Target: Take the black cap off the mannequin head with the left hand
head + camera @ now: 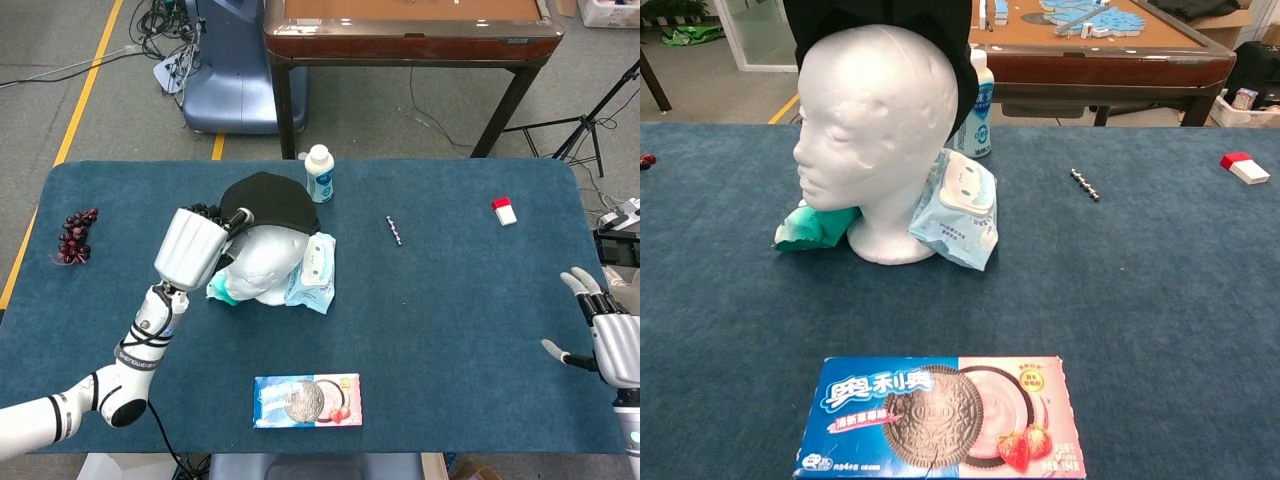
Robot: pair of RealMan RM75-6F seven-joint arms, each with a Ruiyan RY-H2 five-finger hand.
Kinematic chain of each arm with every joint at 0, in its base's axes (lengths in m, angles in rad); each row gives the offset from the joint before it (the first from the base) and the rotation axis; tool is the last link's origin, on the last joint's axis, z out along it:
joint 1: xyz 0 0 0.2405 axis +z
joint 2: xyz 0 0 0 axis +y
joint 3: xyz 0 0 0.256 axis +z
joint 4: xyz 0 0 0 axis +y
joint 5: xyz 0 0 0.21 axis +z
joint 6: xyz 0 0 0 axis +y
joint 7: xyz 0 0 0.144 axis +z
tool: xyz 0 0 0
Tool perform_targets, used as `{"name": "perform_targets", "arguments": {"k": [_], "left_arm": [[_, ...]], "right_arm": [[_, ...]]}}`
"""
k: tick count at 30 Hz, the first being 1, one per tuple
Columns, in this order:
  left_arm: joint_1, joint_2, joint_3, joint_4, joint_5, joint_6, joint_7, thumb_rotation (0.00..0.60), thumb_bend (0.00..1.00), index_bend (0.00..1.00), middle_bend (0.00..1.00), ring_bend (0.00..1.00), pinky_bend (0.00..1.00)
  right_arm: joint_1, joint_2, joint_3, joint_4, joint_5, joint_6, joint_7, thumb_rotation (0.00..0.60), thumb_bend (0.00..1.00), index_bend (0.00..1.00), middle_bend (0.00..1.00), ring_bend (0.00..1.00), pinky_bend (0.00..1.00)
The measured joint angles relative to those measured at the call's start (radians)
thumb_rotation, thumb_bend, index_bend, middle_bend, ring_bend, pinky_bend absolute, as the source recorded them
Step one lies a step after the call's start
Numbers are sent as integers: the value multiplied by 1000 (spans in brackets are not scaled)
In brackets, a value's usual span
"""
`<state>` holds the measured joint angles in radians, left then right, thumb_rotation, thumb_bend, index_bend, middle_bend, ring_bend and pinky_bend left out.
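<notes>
— Head view?
— Blue felt tabletop [450, 300]. The silver left hand [192, 246] pinches the brim of the black cloth cap [268, 200], tipped back on the white foam mannequin head [268, 268]. The right hand [608, 335] hovers off the right edge, fingers spread, empty.
— Chest view?
— Cap behind the head's crown; neither hand shows.

L arm is reaching up from the near-left edge, wrist raised, back of the left hand [192, 248] facing the head cam. Its fingers [212, 214] are curling fwd, pinching the brim of the black cap [268, 201] at the fingertips. Right hand [606, 337] is sitting at the far right edge, fingers spreading apart, holding nothing.
</notes>
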<state>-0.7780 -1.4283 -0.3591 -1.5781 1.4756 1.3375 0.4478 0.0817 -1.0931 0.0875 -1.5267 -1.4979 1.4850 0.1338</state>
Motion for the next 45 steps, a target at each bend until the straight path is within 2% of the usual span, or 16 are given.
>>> {"name": "perform_targets", "arguments": {"k": [14,24,28,34,40,45], "left_arm": [[-50,-4,-79,93,-188,-65,45,600,531,561,849,703,778],[-32,32,-82,198,-220,-49,4,600,531,566,845,698,778],[-16,51,-61,254,-201,-37,-16,600,531,569,841,695,776],[10,72,6,399,-120,-19,-90,600,531,576,830,686,772],[50,72,75,595,-72,-20,-270,600,530,582,798,661,771],[100,38,124,763,-61,-21,-415,600,527,587,777,650,771]], "right_arm": [[2,3,0,2,2,-3,7,600,82,87,107,170,384],[4,0,-1,0,3,-7,-4,600,82,86,107,170,384],[4,-3,-2,-1,3,-6,-11,600,82,87,107,169,384],[4,-6,-3,-1,3,-6,-19,600,82,86,107,170,383],[5,-8,-2,-1,7,-7,-25,600,82,87,107,170,384],[8,-10,-4,-3,6,-14,-37,600,82,86,107,170,384]]}}
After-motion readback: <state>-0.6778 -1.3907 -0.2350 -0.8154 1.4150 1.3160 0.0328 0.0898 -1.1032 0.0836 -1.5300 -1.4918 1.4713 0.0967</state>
